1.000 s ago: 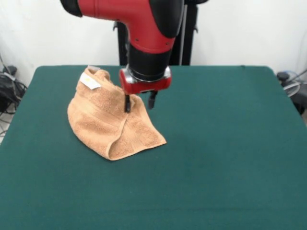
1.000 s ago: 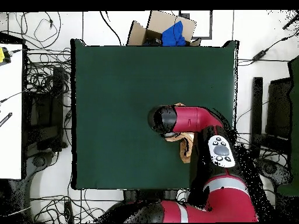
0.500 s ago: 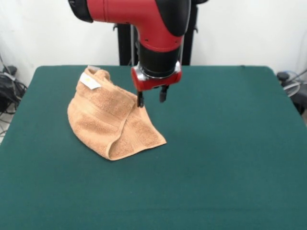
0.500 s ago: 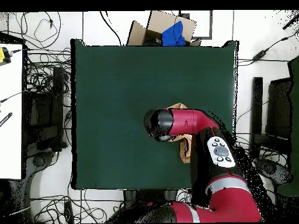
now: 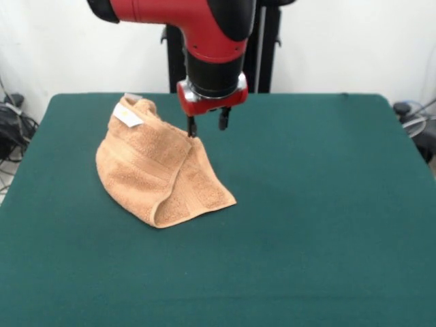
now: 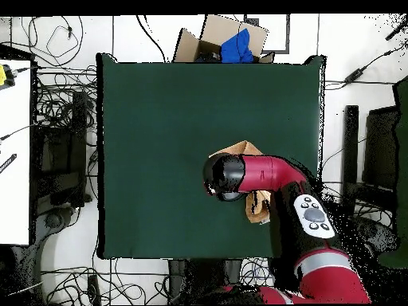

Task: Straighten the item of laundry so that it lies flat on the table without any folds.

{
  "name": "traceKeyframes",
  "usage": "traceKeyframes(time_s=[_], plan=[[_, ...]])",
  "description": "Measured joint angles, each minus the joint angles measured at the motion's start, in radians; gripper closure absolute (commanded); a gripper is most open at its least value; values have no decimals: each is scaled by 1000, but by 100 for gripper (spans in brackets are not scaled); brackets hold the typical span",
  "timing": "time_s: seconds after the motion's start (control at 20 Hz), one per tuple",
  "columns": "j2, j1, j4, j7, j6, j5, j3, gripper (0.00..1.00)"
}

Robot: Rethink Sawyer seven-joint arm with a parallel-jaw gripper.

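- Currently, we see the hand (image 5: 206,125) hanging just above the far right corner of the towel (image 5: 158,169), its two dark fingers apart with nothing between them.
- One fingertip (image 5: 191,128) sits right at the towel's raised top edge; we cannot tell whether it touches the cloth.
- We find the towel left of centre on the desk (image 5: 327,225), toward the far side, bunched into a rough wedge and clearly not yet flat.
- From above, the red arm covers most of the towel, leaving only peach edges (image 6: 237,148) showing on either side of it.
- To do this step well, we judge the hand should come down on a single layer at a corner or hem, not the whole fold, then pull outward and low so the doubled cloth slides open.
- We think a grab through two layers would just drag the whole bundle along.
- We read the towel as thick, looped terry in peach-orange: soft, limp, likely to hold a pinch well.
- A flatter woven band (image 5: 178,185) runs across it, and the near hem curls up, showing a second layer underneath.
- A small white tag (image 5: 127,116) pokes out at the far left peak.
- Under it all, the desk wears a dark green felt-like cover, matte, and we expect it to grip the terry a little.
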Motion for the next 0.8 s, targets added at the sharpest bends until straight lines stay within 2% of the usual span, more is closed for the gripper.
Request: traceKeyframes(time_s=[0.8], plan=[[-64,-14,5,0,0,-108,0,0]])
